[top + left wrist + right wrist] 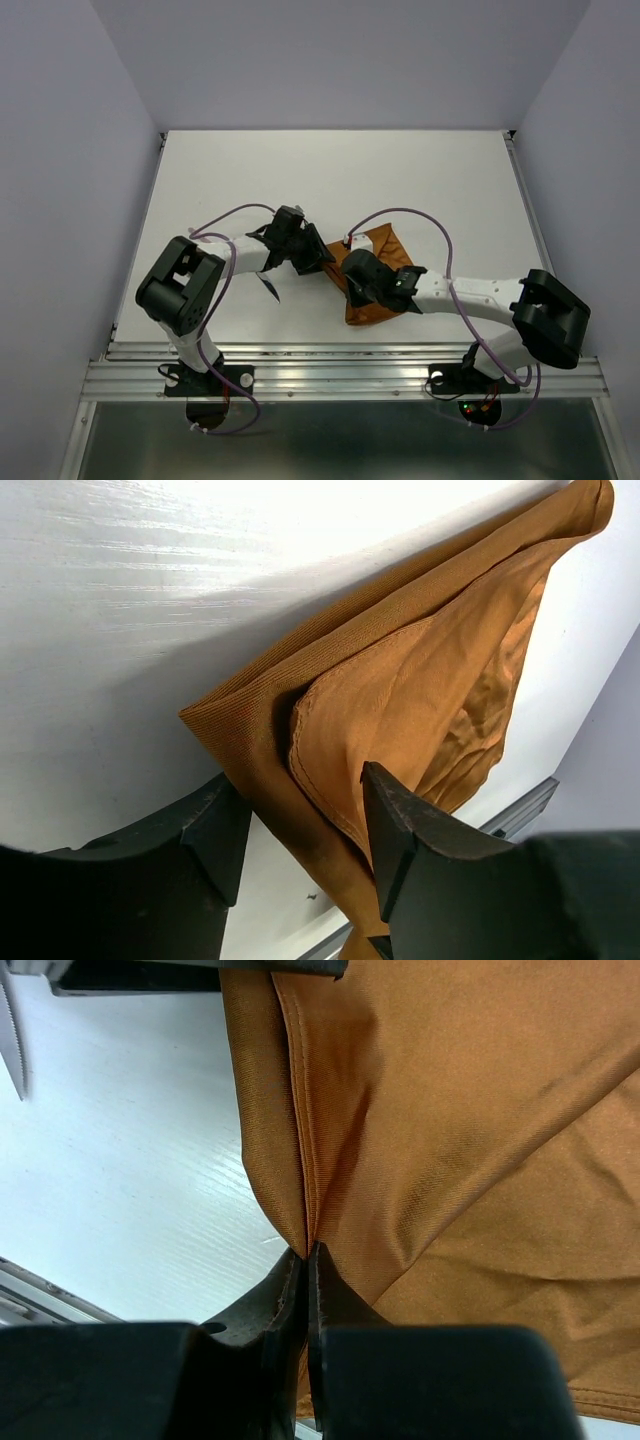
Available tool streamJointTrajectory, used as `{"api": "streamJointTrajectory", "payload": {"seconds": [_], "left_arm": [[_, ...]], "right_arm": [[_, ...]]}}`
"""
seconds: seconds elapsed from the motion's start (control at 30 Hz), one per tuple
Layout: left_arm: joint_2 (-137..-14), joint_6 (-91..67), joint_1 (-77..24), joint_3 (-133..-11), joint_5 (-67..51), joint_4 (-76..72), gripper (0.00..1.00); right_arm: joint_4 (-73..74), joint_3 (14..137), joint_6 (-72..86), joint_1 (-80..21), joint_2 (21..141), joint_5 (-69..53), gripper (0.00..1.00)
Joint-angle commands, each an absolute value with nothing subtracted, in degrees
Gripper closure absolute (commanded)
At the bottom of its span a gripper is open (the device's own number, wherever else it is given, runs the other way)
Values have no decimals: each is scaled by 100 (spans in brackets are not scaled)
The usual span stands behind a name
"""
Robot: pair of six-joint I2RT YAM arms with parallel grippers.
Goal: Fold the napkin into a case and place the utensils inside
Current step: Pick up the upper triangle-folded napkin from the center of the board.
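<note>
The rust-orange napkin (381, 247) lies crumpled and partly folded at the table's middle. It is not a tidy case. My left gripper (318, 256) is open at its left corner, and in the left wrist view its fingers (300, 792) straddle the folded edge of the cloth (420, 680). My right gripper (353, 272) is shut on a pinched fold of the napkin (450, 1110), with the fingertips (308, 1252) closed on the crease. One utensil with a dark end (272, 288) lies under the left arm. A serrated silver blade (12, 1040) shows in the right wrist view. Any other utensils are hidden.
An aluminium rail (340, 366) runs along the table's near edge. Purple cables (420, 215) loop over both arms. Grey walls close in the back and both sides. White table surface (300, 170) stretches behind the napkin.
</note>
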State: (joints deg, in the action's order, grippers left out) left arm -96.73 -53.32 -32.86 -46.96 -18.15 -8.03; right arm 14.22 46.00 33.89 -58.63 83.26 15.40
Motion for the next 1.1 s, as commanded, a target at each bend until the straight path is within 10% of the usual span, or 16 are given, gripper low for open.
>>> {"api": "streamJointTrajectory", "payload": {"seconds": [0.0, 0.2, 0.3, 0.5, 1.07], "left_arm": [[-9729, -5466, -3340, -4737, -1696, -975, 44], [-9800, -5502, -3349, -4851, -1652, -1002, 68], [-9817, -5484, -3366, -4939, -1652, -967, 98], [-9616, -5493, -3375, -4975, -1503, -721, 100], [-9466, -5581, -3384, -4922, -1354, -571, 100]], "right_arm": [[1160, 4553, 3366, -5924, 8139, 1661, 98], [1169, 4439, 3349, -5924, 8112, 1609, 97], [1186, 4395, 3261, -5924, 8086, 1495, 94], [1755, 4779, 3304, -5924, 8077, 1459, 39], [2347, 5370, 3472, -6847, 8780, 2548, 37]]}}
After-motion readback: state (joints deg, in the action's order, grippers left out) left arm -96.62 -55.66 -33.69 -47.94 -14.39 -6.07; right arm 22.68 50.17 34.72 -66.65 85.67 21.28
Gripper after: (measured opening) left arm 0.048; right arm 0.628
